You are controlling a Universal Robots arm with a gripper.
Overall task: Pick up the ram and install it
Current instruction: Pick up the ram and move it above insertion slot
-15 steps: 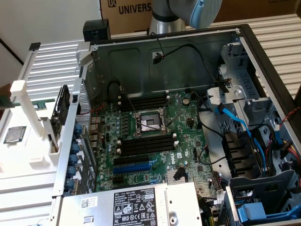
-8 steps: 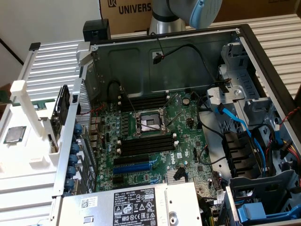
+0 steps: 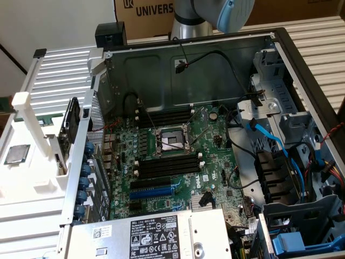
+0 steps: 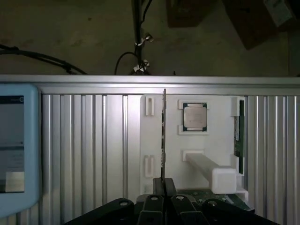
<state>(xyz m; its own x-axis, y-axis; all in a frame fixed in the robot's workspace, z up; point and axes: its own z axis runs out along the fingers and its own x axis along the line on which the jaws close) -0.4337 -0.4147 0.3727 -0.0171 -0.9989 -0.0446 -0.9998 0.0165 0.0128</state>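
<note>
Gripper (image 4: 164,185) jaws clenched on the ram (image 4: 163,136) over the white fixture (image 4: 218,140); pick looks done, and install calls for squaring it to the empty DIMM slots (image 3: 166,166).

Open PC case (image 3: 188,59) – motherboard (image 3: 215,162) inside, blue cables (image 3: 269,137) on the exterior view's right, labelled power supply (image 3: 156,237) nearest camera. Silver processor chip (image 4: 194,116) sits in white fixture (image 4: 211,140) – on ribbed tabletop (image 4: 84,140).

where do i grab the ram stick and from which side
Pinch its two broad flat faces near one end, coming in along the board's plane. The ram is a thin flat board, so its faces likely grip best; the fingers clamp it that way now.
</note>
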